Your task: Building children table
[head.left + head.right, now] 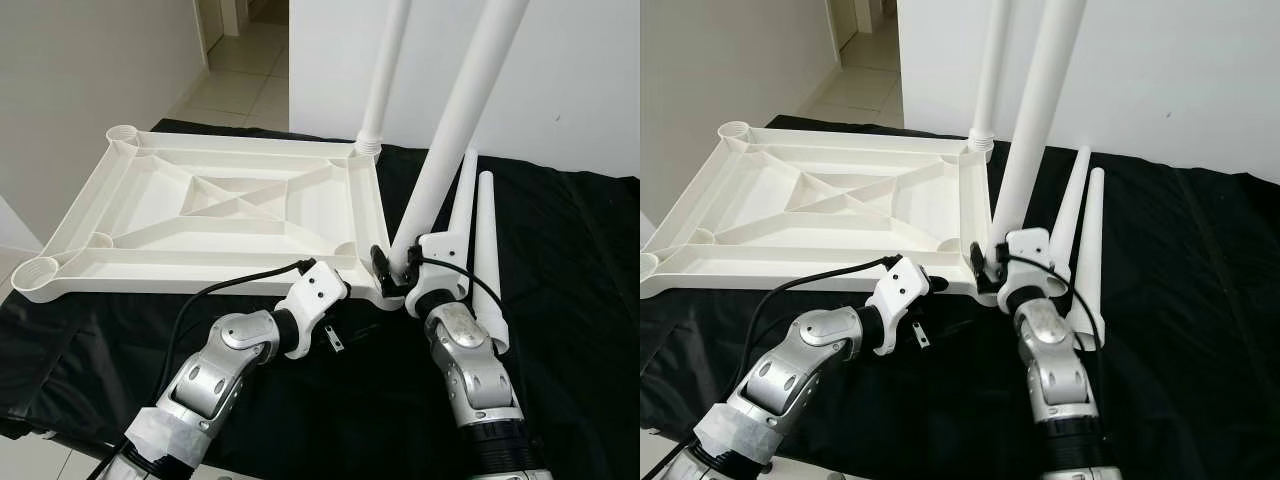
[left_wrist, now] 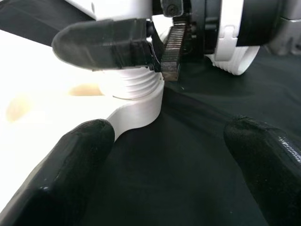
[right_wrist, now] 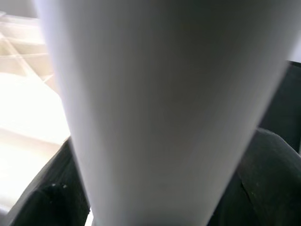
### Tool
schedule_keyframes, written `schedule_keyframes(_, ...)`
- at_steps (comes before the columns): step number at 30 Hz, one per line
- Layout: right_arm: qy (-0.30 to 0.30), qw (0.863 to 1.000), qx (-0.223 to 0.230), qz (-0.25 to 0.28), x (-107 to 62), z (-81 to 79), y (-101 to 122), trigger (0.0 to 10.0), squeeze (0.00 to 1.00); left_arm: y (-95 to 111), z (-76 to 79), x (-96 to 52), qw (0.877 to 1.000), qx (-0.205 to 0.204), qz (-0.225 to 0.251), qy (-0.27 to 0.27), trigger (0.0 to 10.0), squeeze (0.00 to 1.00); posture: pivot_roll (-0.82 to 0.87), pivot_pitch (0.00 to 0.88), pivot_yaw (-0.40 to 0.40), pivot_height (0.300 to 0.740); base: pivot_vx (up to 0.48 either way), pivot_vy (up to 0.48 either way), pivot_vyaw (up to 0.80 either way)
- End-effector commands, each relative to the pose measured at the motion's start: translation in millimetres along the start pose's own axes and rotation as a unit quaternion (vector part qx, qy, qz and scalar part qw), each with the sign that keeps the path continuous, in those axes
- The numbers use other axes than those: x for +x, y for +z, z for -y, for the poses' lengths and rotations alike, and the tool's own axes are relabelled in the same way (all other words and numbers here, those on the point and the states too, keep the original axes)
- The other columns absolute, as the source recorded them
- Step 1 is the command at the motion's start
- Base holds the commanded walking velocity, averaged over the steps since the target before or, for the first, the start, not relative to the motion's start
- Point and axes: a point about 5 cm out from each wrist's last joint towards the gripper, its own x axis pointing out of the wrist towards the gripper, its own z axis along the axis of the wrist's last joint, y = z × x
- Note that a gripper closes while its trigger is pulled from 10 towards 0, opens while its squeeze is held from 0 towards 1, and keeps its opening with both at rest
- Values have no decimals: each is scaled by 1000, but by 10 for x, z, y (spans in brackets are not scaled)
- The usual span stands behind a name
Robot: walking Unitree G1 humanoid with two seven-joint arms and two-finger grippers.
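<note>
Table leg [image 1: 455,130] tilted upward, gripped by right hand [image 1: 396,266], at tabletop [image 1: 200,215] corner.

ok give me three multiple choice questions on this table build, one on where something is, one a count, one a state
1. Where do the loose white tapered plastic legs lie?
A. on the black cloth at the upturned white ribbed plastic tabletop's right
B. on top of the tabletop
C. on the tiled floor

2. How many loose legs lie flat?
A. one
B. two
C. four

3. What is the right gripper doing?
A. hanging open
B. shut on the leg at the near right corner socket
C. pressing the cloth

Answers:
1. A, the loose legs rest on the black cloth beside the tabletop.
2. B, two lie side by side; another leg already stands in the far right corner.
3. B, the right gripper clamps the leaning leg just above its threaded end, while the left gripper sits open by that corner.
</note>
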Motion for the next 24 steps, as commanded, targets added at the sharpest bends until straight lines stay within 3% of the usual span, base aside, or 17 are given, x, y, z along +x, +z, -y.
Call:
schedule_keyframes(1,29,1000,-6,-3,18,-23,-24,10000,0,1,2,-4,1000,4,-2,0,10000,0,-54,19,-28,740,0,0,0)
schedule_keyframes(2,77,997,-14,1,46,-40,-10,10000,0,2,0,-11,1000,3,-2,1,10000,0,-50,21,-26,740,0,0,0)
schedule_keyframes(4,103,994,-21,3,69,-44,-5,10000,0,3,-1,-17,1000,3,-2,1,10000,0,-46,23,-25,740,0,0,0)
schedule_keyframes(11,148,987,-57,7,171,0,-6,10000,0,8,-17,-26,1000,5,-3,4,10000,0,-34,21,-24,740,0,0,0)
schedule_keyframes(15,159,986,-56,5,207,28,-26,10000,0,8,-22,-28,1000,6,-4,4,10000,0,-33,19,-24,740,0,0,0)
schedule_keyframes(16,160,985,-62,4,218,39,-41,8745,0,4,-24,-31,1000,7,-4,4,10000,0,-29,17,-23,740,0,0,0)
schedule_keyframes(17,161,985,-69,0,231,62,-72,549,0,-4,-23,-35,1000,7,-6,4,10000,0,-27,16,-23,740,0,0,0)
schedule_keyframes(19,164,985,-60,-3,234,74,-101,0,0,-11,-20,-38,1000,7,-8,4,10000,0,-26,15,-22,740,0,0,0)
schedule_keyframes(24,169,984,-50,-4,226,79,-151,0,0,-13,-15,-36,1000,7,-8,1,10000,0,-29,15,-19,740,0,0,0)
